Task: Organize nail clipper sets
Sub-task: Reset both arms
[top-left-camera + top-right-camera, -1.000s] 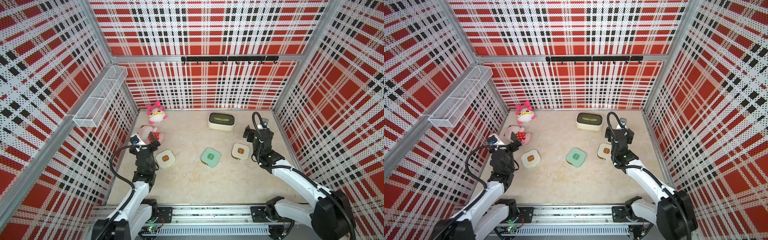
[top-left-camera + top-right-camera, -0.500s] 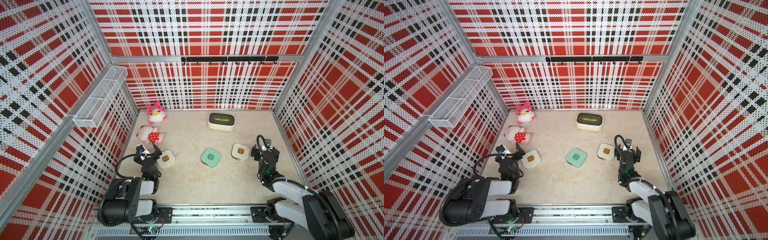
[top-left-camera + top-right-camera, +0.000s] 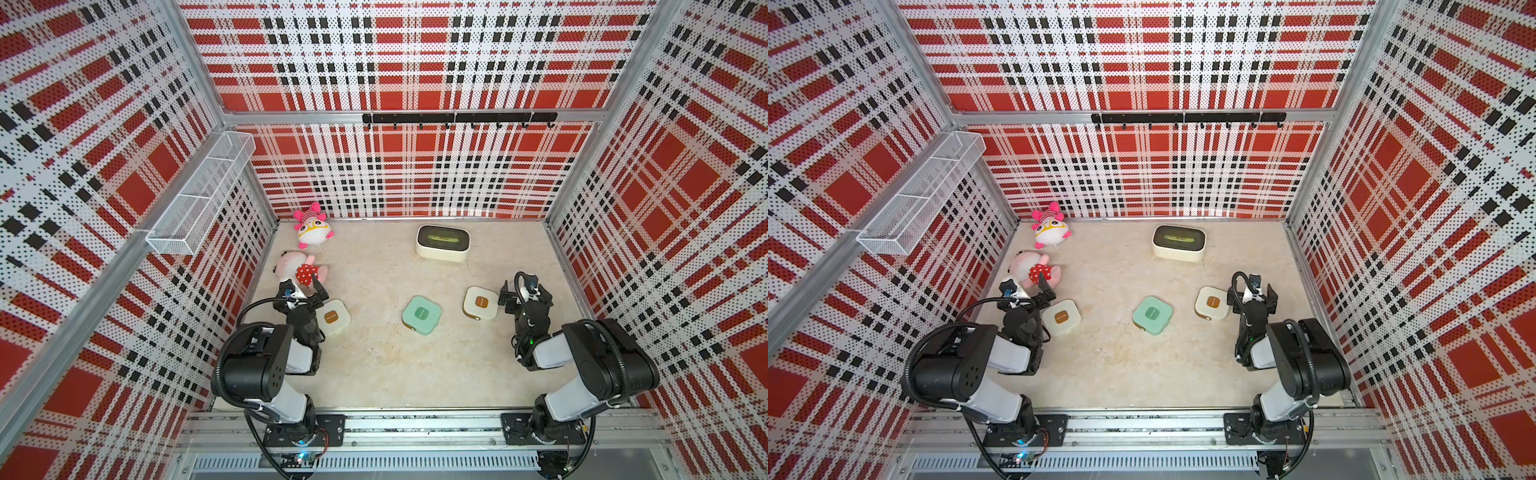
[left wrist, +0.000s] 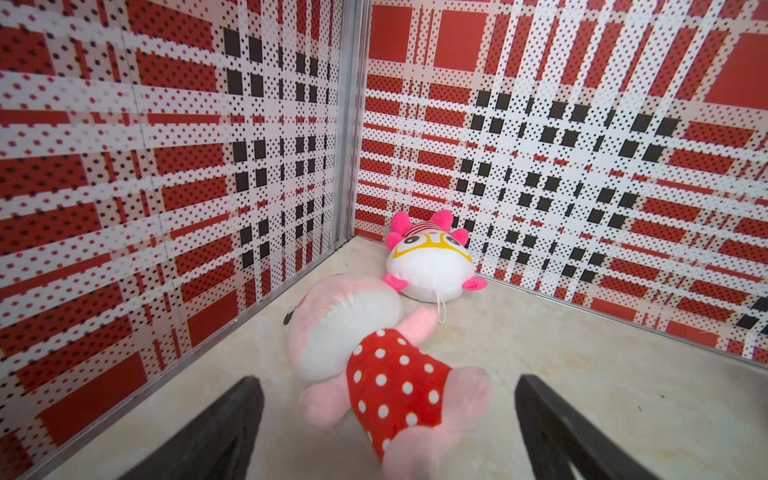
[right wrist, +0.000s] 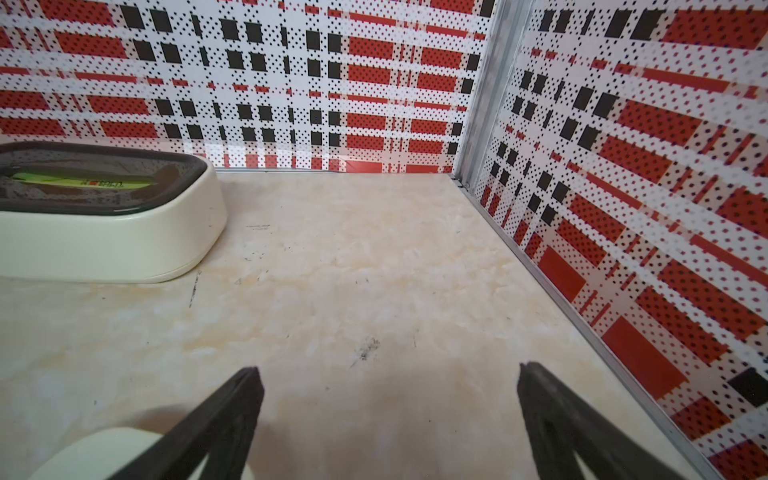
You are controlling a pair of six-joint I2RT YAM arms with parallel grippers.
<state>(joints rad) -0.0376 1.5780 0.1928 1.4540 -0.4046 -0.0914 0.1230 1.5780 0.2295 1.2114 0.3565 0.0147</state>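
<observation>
Three closed nail clipper set cases lie in a row on the floor in both top views: a cream case (image 3: 332, 317), a mint green case (image 3: 421, 314) and a second cream case (image 3: 481, 302). No clippers or tools show. My left gripper (image 3: 302, 291) hovers open just left of the first cream case, empty, pointing at a polka-dot plush (image 4: 395, 390). My right gripper (image 3: 521, 293) stands open and empty just right of the second cream case, whose corner (image 5: 104, 453) shows beside one finger in the right wrist view. Between the right fingers is bare floor.
A larger cream box with a dark window (image 3: 442, 243) sits at the back right. Two pink plush toys (image 3: 312, 227) (image 3: 299, 270) lie along the left wall. A wire basket (image 3: 199, 195) hangs on that wall, and a black hook rail (image 3: 457, 118) on the back wall.
Both arms have folded back toward the front rail, drawing the grippers nearer and lower. Both grippers stayed open. The cases have not moved.
</observation>
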